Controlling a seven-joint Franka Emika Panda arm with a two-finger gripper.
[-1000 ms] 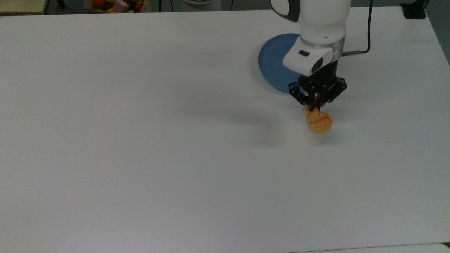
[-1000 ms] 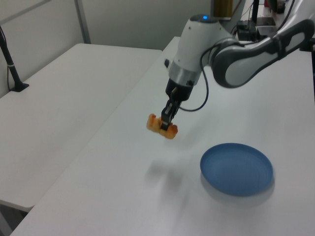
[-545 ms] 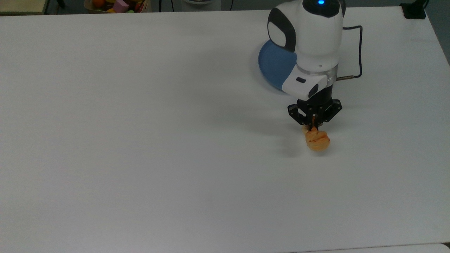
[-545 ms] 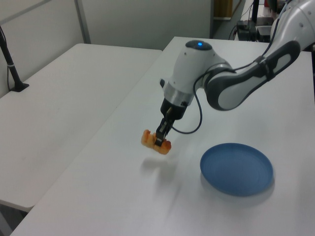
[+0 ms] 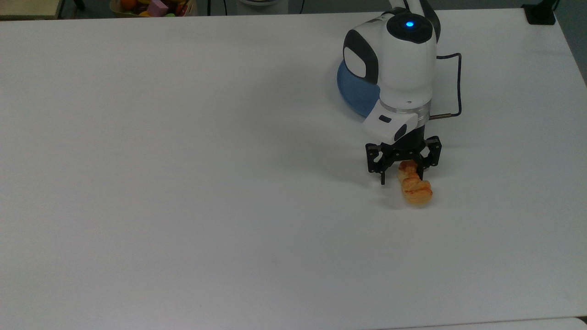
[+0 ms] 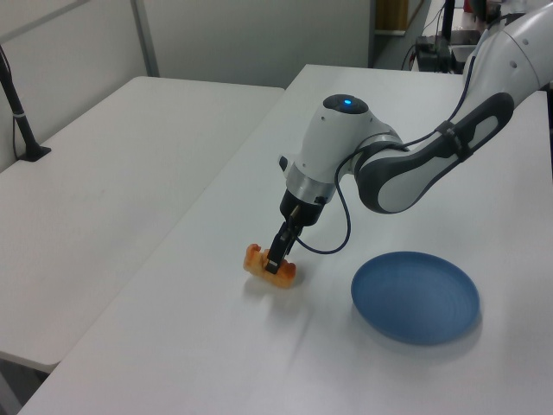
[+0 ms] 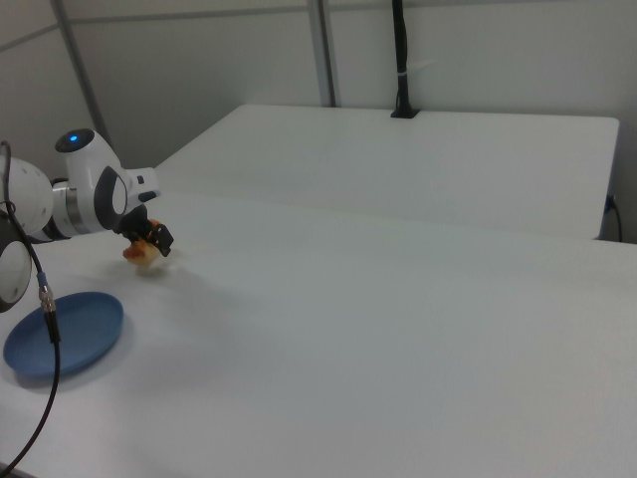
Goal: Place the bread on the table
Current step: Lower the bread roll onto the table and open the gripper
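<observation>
Bread [image 5: 415,185] just above table [image 5: 183,183]; tool [image 5: 402,176] fingers spread apart astride it.

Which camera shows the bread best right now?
The top view: the bread is lengthwise just above the white table, its twisted top clear, one end between the open gripper fingers. The left view shows it side-on, partly behind a finger. The right view shows it small, beside the arm.

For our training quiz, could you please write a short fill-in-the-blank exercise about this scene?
1. The bread is just above the white ____.
2. The gripper has its fingers ____ around the bread.
3. The round plate is ____ in colour.
4. Nothing lies on the ____.

Missing words: table; open; blue; plate
</observation>
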